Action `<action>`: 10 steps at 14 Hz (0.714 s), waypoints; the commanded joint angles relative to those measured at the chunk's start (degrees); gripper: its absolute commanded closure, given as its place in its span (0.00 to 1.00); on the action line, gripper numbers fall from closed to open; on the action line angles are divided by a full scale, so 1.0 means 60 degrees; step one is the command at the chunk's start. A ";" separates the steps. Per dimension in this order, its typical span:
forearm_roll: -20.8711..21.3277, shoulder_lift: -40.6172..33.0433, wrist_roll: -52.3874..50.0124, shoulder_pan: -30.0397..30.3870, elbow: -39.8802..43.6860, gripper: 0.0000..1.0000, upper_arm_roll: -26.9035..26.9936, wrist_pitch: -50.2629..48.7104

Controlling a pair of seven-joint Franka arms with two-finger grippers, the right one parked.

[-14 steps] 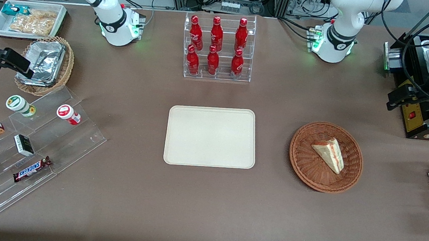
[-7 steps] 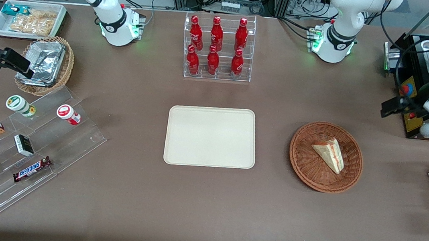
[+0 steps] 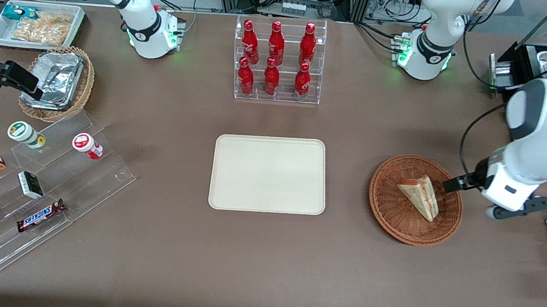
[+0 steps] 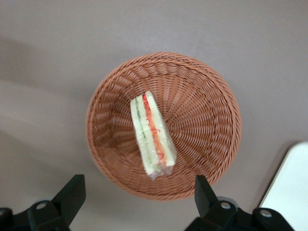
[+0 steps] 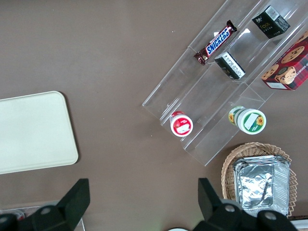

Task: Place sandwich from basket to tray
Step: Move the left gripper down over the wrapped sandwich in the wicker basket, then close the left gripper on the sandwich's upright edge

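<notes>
End effector open, empty, above basket rim. Sandwich just ahead, between fingers' line, long axis pointing away from it.

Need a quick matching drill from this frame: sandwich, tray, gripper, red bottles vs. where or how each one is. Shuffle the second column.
Things:
1. sandwich
2. tray
3. gripper
4. red bottles

States:
A. standing in a clear tiered rack, farther from the front camera than the tray
B. open, hovering above the basket
C. lying in the reddish-brown basket
D. flat on the table, nothing on it

Pairs: 1-C, 2-D, 3-B, 4-A
</notes>
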 commanded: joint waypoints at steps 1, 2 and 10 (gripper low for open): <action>0.0108 -0.0566 -0.2258 -0.0310 -0.1500 0.00 0.0003 0.1465; 0.0108 -0.0567 -0.2686 -0.0558 -0.1881 0.00 0.0017 0.1717; 0.0122 0.0193 -0.3115 -0.0502 -0.2969 0.00 0.0061 0.4060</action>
